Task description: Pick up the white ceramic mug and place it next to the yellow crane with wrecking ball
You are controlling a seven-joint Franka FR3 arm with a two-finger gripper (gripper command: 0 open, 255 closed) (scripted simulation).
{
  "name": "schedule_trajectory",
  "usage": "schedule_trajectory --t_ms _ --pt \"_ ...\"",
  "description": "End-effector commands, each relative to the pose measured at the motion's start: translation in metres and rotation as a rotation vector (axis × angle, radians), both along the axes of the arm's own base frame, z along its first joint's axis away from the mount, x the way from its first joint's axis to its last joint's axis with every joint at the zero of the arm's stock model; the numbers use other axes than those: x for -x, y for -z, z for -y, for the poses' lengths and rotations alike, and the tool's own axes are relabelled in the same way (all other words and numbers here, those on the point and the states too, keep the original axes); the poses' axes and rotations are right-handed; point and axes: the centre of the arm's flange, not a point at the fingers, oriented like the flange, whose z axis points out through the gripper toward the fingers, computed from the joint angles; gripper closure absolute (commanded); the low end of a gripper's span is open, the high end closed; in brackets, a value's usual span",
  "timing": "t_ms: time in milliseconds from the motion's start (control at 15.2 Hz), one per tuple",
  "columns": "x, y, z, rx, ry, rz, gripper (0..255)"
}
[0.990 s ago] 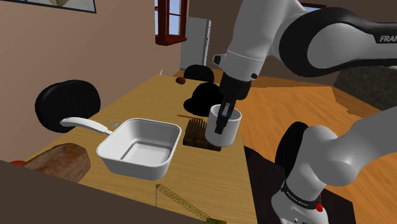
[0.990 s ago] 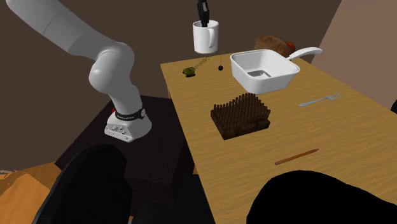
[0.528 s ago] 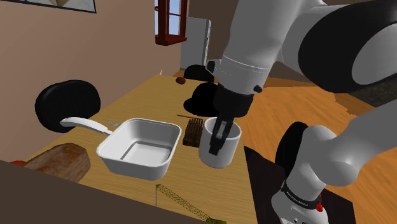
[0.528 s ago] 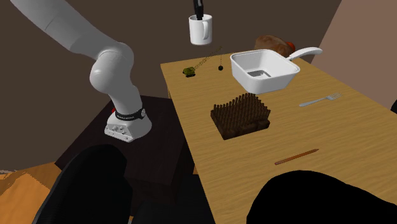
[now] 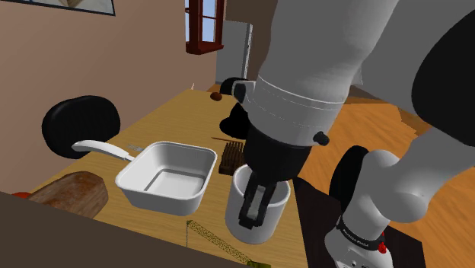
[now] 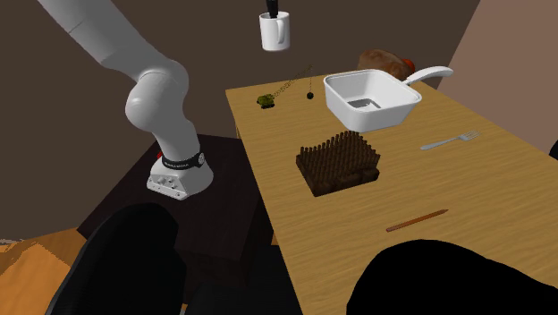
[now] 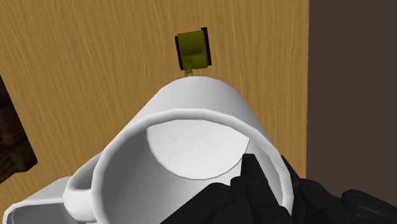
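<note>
A white mug (image 5: pixel 263 222) hangs in the air with my gripper (image 5: pixel 255 207) shut on its rim, one finger inside and one outside. In the second exterior view the mug (image 6: pixel 274 32) is held upright above the table's far end, with the gripper (image 6: pixel 273 10) over it. The yellow crane (image 6: pixel 266 101) lies on the wooden table (image 6: pixel 465 197) below, its boom running to a small dark ball (image 6: pixel 309 94). In the wrist view the mug (image 7: pixel 191 108) is clasped by the gripper (image 7: pixel 275 186), and the crane's cab (image 7: pixel 193 49) lies on the wood just beyond the rim. The crane's lattice boom (image 5: pixel 217 242) shows under the mug in the shoulder view.
A white handled pan (image 6: pixel 371 98) stands near the crane, with a brown loaf (image 6: pixel 384 61) behind it. A dark bristly block (image 6: pixel 340 161) sits mid-table, with a fork (image 6: pixel 450 140) and a thin brown stick (image 6: pixel 417 220) further along. The table edge (image 7: pixel 308 76) runs close beside the crane.
The gripper has carried the mug away from the dark block toward the crane end of the table and nearer the shoulder camera. Its grip is unchanged.
</note>
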Motion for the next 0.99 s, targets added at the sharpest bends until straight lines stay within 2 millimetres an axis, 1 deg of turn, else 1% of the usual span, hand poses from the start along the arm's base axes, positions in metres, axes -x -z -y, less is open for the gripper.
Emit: schedule_trajectory --t_ms 0,198,264,924 --pt "0.011 0.001 -0.025 -0.002 0.001 -0.001 255" --pt "0.026 0.001 -0.062 -0.002 0.001 -0.001 255" --pt "0.033 0.001 -0.077 -0.002 0.001 -0.001 255" --pt "0.033 0.053 -0.077 -0.002 0.001 -0.001 255"
